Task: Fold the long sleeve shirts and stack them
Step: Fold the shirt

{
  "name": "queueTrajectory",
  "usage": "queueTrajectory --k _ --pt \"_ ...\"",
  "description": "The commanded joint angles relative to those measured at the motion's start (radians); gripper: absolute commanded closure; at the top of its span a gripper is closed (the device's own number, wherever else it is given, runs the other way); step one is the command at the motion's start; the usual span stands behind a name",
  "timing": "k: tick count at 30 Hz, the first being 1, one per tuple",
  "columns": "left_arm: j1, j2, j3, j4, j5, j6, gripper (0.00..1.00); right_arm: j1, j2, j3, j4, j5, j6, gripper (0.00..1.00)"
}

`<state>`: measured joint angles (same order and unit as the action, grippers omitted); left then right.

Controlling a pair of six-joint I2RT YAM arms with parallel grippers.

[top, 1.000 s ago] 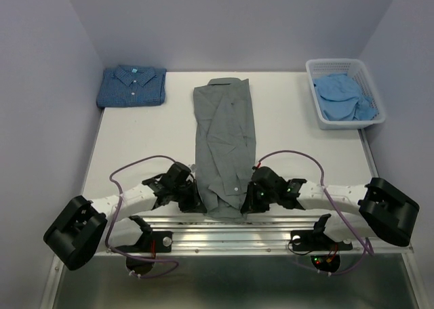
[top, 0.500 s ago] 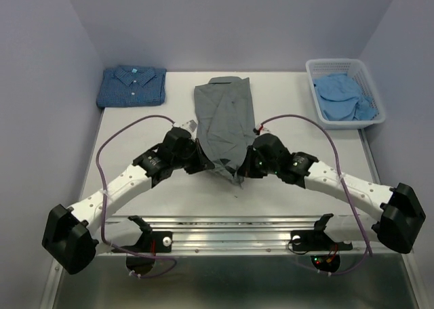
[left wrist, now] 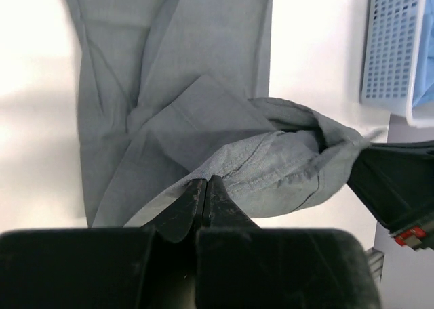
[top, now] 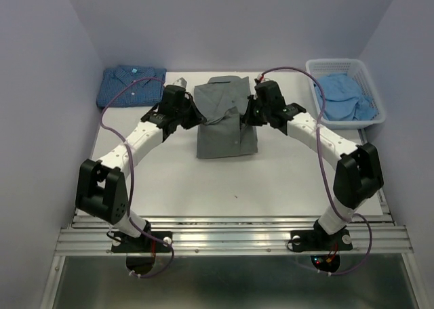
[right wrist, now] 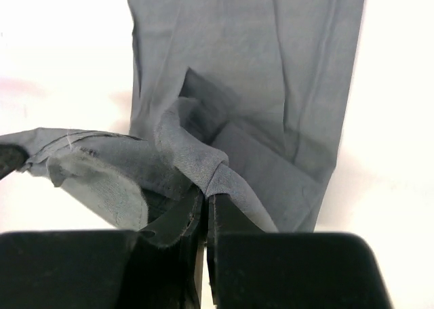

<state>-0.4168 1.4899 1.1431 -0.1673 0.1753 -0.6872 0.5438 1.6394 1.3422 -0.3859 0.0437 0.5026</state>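
1. The bare near part of the table (top: 203, 183) lies left of the white basket (top: 339, 124) and closer to the arm bases than it.
2. The grey shirt (top: 226, 136) lies on the table to the left of the basket, doubled over on itself. Its long axis runs near to far, roughly in line with the basket's long side. The folded edge is the near end, a little nearer than the basket's near wall.
3. The left gripper (top: 193, 112) is at the shirt's edge that faces away from the basket. In the left wrist view its fingertips (left wrist: 196, 190) are pressed together on the upper layer of grey cloth (left wrist: 169, 65).
4. The right gripper (top: 249, 111) is at the shirt's edge that faces the basket, between shirt and basket. Its wrist view shows the fingers (right wrist: 196, 204) clamped on a bunched corner of the grey cloth (right wrist: 271, 51).
5. The pinched hem runs rumpled between the two grippers, crosswise to the basket's long side and over the lower layer.
6. The shirt's collar points to the far wall, level with the basket's far half.
7. The pale blue shirt (top: 342, 95) lies crumpled inside the basket.
8. The dark blue shirt (top: 132, 86) lies folded well left of the basket at the far left corner, collar pointing far.
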Motion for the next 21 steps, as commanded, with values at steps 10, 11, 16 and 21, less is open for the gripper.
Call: queueTrajectory --k 10,11,16,21 --pt "0.046 0.305 0.297 -0.035 -0.008 0.101 1.0 -0.091 0.261 0.199 0.035 -0.134 -0.093 0.92" --pt "0.046 0.311 0.297 -0.038 -0.017 0.101 1.0 -0.091 0.279 0.198 0.035 -0.134 -0.098 0.89" --pt "0.053 0.381 0.349 -0.141 -0.1 0.086 0.69 -0.1 0.332 0.218 0.021 -0.111 -0.101 0.69" --pt "0.053 0.36 0.357 -0.147 -0.146 0.066 0.01 -0.1 0.341 0.281 -0.05 -0.067 -0.125 0.12"
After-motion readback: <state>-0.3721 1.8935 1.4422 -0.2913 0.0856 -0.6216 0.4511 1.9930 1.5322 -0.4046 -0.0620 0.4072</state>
